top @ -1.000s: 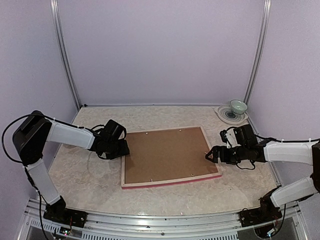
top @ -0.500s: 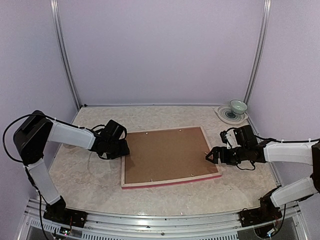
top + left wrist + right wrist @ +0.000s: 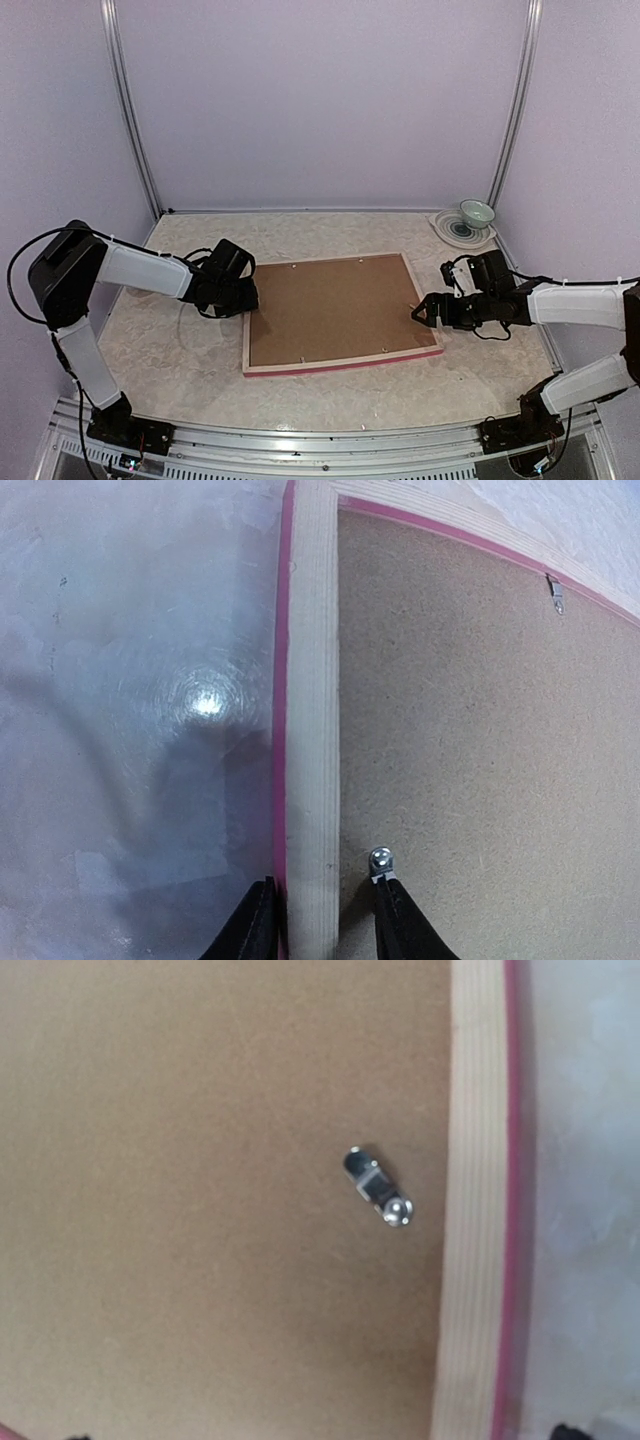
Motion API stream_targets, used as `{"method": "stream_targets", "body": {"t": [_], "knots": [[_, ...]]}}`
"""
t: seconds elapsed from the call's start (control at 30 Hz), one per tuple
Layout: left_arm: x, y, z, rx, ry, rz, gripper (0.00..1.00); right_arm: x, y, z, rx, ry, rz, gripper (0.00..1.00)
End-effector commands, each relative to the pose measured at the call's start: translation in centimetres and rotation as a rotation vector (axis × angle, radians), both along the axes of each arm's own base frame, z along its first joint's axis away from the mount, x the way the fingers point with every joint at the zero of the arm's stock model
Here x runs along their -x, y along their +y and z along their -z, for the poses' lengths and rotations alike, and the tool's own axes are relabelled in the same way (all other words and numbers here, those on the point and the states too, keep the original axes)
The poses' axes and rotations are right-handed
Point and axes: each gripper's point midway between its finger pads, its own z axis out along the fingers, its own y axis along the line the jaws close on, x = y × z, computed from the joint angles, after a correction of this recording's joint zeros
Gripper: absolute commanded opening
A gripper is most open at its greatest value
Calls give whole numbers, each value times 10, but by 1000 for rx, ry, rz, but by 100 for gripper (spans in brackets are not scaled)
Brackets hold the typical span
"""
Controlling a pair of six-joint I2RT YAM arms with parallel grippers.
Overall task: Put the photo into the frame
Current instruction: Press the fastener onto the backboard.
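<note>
The frame (image 3: 340, 365) lies face down on the table, its pale wood back up and pink edges showing, with a brown backing board (image 3: 335, 310) set in it. The photo is hidden. My left gripper (image 3: 248, 300) is at the frame's left side. In the left wrist view this gripper (image 3: 322, 900) straddles the frame's wood rail (image 3: 312, 680): one finger is by the pink outer edge, the other stands on the board (image 3: 480, 730) by a metal clip (image 3: 379, 860), a gap off the rail. My right gripper (image 3: 420, 312) hovers wide open over the right rail (image 3: 475, 1210).
A small green bowl (image 3: 476, 212) sits on a striped plate (image 3: 452, 232) at the back right corner. Metal clips (image 3: 380, 1188) hold the board (image 3: 200, 1160) along the rails. Purple walls and metal uprights (image 3: 130, 110) close in the table.
The left gripper's jaws have drawn closer together around the frame's left rail. Neither arm has shifted noticeably, and the right gripper stays wide open.
</note>
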Motion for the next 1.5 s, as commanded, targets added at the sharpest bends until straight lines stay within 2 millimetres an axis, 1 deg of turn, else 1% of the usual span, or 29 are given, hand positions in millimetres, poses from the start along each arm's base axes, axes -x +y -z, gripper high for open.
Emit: {"method": "stream_targets", "body": {"t": [0.0, 0.23, 0.3, 0.47, 0.57, 0.63, 0.83, 0.93, 1.23, 1.33, 1.47], "knots": [[6, 10, 13, -58, 44, -4, 33, -7, 0, -9, -8, -27, 5, 99], [5, 11, 12, -60, 44, -9, 31, -9, 0, -10, -6, -27, 4, 99], [5, 9, 11, -53, 41, -10, 33, -9, 0, -9, -5, -25, 2, 99], [-1, 5, -4, -26, 9, -10, 39, -9, 0, -10, -6, -28, 2, 99], [-4, 3, -12, -14, -9, -9, 40, -9, 0, -10, -6, -25, 4, 99], [-5, 1, -13, -11, -10, -4, 40, -9, 0, -10, -8, -28, 3, 99], [-3, -2, 1, -22, 25, 7, 41, -7, -1, -7, -5, -23, 4, 99], [-1, -3, 5, -20, 34, 13, 42, -7, -1, -7, -3, -24, 4, 99], [1, -3, 12, -28, 51, 18, 43, -7, -1, -7, -6, -25, 4, 99], [2, -1, 14, -34, 54, 12, 42, -7, -1, -7, -6, -26, 2, 99], [3, 1, 15, -38, 58, 3, 38, -6, -3, -6, -3, -24, 5, 99]]}}
